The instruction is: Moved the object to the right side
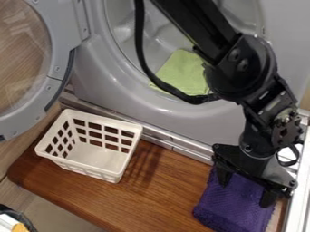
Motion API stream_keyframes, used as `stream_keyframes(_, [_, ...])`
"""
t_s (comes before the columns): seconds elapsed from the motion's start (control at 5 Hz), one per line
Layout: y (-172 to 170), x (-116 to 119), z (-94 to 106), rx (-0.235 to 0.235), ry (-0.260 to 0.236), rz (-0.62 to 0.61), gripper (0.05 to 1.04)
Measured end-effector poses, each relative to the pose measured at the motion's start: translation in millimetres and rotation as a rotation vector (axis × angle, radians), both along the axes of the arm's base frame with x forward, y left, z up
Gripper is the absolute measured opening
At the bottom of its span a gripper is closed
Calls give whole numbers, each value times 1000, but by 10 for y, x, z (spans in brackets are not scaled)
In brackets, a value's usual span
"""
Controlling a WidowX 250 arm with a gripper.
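Black arm slants down, pincer parted

The arm [196,27] enters from the top edge and slants down rightward to a bulky joint [242,68]. Below it, the wrist [257,140] drops to the pincer [245,195] at lower right, pointing downward, its two fingers [224,176] spread well apart. A black cable [142,59] loops beside the arm.

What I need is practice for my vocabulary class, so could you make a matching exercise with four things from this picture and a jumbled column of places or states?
Things
1. Basket
2. Green cloth
3. Purple cloth
4. Gripper

Places or states
A. Has its two fingers apart
B. Lies on the wooden board, at the picture's lower right
C. White, stands on the wooden board, left of the picture's centre
D. Inside the drum

Right pairs: 1-C, 2-D, 3-B, 4-A
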State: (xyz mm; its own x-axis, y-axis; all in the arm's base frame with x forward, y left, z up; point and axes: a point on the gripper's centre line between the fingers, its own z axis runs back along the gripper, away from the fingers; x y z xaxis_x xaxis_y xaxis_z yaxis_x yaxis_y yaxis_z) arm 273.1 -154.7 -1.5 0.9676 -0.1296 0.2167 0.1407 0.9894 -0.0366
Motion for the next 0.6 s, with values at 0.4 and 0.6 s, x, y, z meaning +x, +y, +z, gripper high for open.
stream_keyframes(0.4, [-2, -6, -5, 2, 3, -1, 999])
stream_keyframes(0.6, [2, -3, -5, 2, 3, 0, 999])
